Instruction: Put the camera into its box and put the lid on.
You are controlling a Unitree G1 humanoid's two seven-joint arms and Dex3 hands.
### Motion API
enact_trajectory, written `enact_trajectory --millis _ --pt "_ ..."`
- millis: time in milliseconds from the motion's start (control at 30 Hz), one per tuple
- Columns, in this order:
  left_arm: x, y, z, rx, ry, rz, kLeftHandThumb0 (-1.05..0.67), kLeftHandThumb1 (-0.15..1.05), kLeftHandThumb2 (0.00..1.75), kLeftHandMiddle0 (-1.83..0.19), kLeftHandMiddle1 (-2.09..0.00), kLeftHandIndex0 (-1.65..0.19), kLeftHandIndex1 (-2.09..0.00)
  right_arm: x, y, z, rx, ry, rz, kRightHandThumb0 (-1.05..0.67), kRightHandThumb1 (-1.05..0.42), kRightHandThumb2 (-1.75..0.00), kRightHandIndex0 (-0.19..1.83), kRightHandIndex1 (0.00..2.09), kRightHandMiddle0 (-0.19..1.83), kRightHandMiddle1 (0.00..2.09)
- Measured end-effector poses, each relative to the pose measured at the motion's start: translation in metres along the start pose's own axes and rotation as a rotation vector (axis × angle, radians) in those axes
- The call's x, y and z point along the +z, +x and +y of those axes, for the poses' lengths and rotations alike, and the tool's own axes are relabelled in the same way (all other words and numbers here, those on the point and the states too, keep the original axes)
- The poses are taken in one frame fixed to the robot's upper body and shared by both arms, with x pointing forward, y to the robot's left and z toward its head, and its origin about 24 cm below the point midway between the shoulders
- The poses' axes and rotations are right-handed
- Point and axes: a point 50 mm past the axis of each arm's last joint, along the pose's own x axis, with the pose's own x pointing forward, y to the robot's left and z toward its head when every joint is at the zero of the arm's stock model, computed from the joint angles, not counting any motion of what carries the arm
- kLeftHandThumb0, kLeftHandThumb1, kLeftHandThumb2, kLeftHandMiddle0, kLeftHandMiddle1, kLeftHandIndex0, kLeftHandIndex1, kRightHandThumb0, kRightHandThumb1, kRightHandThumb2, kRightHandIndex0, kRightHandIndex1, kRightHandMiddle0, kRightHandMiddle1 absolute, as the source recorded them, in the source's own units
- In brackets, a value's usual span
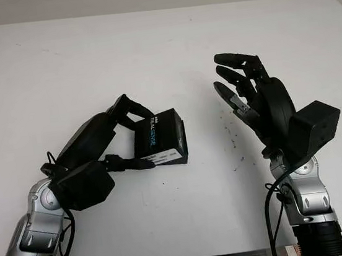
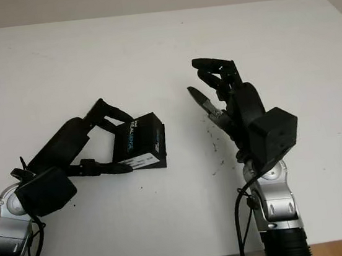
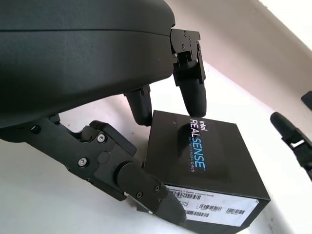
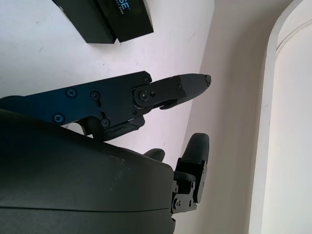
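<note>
A black Intel RealSense camera box is seen on the white table, a little toward 9 o'clock of the table's middle, with its lid on and no camera visible outside it. It is grasped by the left hand: two fingers are held at the box's edges on the 10 o'clock side, while the thumb is pressed against the near side wall beside the label.

The right hand is held open above the table at 3 o'clock of the box, well apart from it, with nothing in it.

The box is judged to be light, stiff cardboard with a smooth, probably slippery finish; a pinch across opposite side walls would be steadier than pressure on the lid alone, which could slide off its base.

On the lid "intel REALSENSE" is printed in white and blue, with a smaller line beneath that cannot be read with certainty. A white sticker with barcodes is fixed to the near side wall; its fine print is too small to be read.
</note>
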Motion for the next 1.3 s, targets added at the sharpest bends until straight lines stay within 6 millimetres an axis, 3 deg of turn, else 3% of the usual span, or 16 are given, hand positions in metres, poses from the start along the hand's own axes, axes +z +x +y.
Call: enact_trajectory --millis 1300 --pt "0.0088 0.002 0.0085 -0.003 0.039 -0.019 -0.17 1.05 0.1 -0.13 -1.56 -0.04 -1.44 -0.0014 0.0001 0.0037 0.006 0.007 0.01 -0.56 -1.05 -0.08 0.05 0.69 -0.03 1.18"
